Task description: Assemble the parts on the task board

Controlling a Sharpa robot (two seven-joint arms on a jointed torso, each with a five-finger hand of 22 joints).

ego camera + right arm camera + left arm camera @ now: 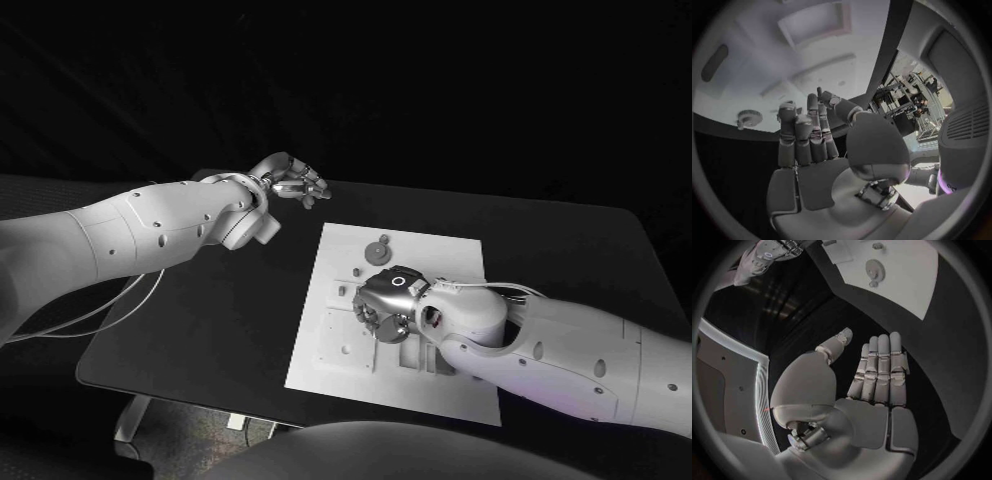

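Board (pixel 389 370) sat in the middle of the black table (pixel 202 330), white plate with cutouts and small pieces on it. One gear (pixel 379 246) lay near its far edge, well clear of both hands. Right hand (pixel 387 300) hovered over the board's middle, palm down; from the wrist view its fingers (pixel 811 135) were bent, thumb tip brought in to meet them, a small piece pinched between. Left hand (pixel 289 180) was off the board, over the table past its far left corner, fingers (pixel 879 370) straight and side by side, thumb apart, holding nothing.
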